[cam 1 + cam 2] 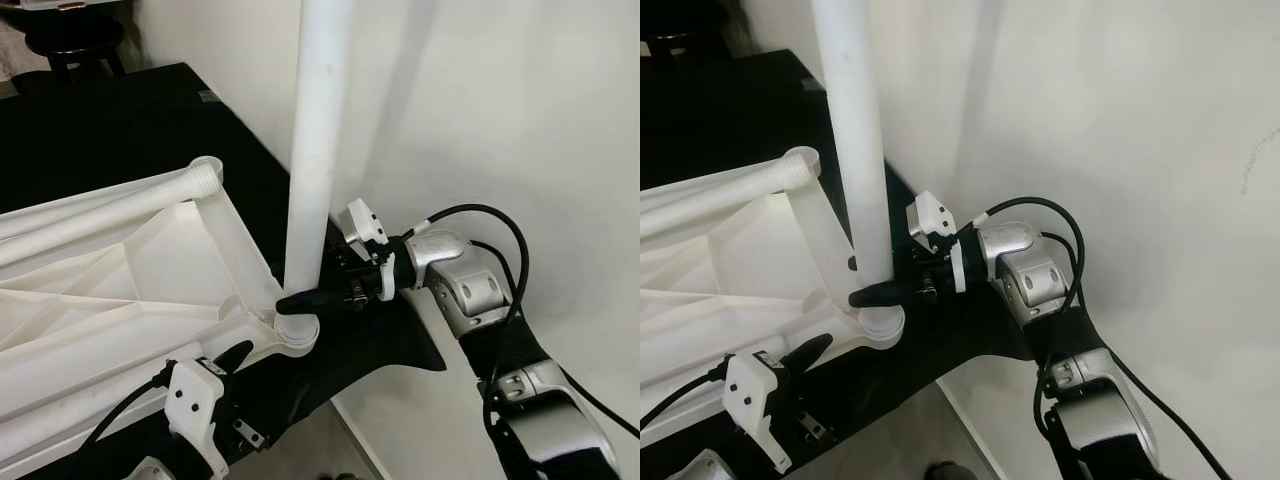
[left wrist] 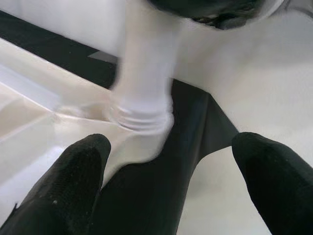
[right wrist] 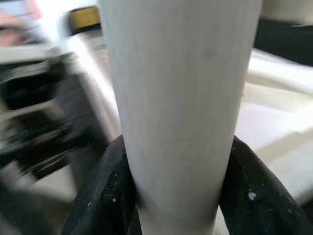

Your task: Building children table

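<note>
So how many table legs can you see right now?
3. One upright leg stands in the tabletop's corner socket, gripped by the right gripper. Two more legs lie along the tabletop. Others may be out of frame.

A black cloth (image 1: 120, 130) covers a work table, its corner (image 1: 425, 355) hanging over the edge above the pale floor. On the cloth lies an upturned white plastic tabletop (image 1: 110, 300), ribbed underside facing up, near the cloth's edge.

Head eyes look down; wrist cameras close on leg (image 1: 318, 150)
</note>
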`<state>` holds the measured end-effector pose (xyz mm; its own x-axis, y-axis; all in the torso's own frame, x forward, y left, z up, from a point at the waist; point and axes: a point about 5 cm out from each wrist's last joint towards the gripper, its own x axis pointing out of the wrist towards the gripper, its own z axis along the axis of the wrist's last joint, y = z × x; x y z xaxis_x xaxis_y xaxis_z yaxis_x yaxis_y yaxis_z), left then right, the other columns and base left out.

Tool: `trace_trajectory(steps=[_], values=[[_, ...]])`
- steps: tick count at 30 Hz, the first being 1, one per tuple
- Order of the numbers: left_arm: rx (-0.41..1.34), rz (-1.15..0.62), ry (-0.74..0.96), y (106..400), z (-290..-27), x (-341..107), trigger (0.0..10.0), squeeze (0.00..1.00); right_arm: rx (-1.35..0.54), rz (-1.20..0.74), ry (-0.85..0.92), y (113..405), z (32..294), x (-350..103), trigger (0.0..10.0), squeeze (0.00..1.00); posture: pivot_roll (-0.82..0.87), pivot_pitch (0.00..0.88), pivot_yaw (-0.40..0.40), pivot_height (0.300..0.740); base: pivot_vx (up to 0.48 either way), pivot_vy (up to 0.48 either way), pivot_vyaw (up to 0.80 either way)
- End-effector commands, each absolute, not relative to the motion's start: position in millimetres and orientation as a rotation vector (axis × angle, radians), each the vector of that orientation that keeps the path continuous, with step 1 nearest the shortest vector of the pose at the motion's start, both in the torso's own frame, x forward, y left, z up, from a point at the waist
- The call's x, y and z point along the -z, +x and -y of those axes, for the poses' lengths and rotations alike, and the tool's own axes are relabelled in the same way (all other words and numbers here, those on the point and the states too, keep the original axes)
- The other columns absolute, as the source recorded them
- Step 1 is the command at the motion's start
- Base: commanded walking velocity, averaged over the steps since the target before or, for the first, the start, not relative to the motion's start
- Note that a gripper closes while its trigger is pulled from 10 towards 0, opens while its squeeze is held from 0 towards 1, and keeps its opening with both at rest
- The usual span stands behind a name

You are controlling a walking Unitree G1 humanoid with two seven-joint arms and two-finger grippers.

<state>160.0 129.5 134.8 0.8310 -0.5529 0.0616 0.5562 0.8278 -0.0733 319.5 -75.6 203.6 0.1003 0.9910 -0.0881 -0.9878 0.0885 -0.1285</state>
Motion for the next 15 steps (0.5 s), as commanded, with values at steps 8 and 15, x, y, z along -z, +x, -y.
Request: trace_trajectory(steps=[8,15], values=[[0.59,0.017,-0.09,158,-133,-132,10.0,0.0,-0.601,-0.15,-0.113,284,69,-152,0.0,0.0,-0.18,0.176,-0.111,0.74,0.0,0.0,0.0],[0.596,0.013,-0.088,159,-133,-131,10.0,0.0,-0.647,-0.098,-0.125,298,63,-163,0.0,0.0,-0.18,0.162,-0.109,0.74,0.0,0.0,0.0]])
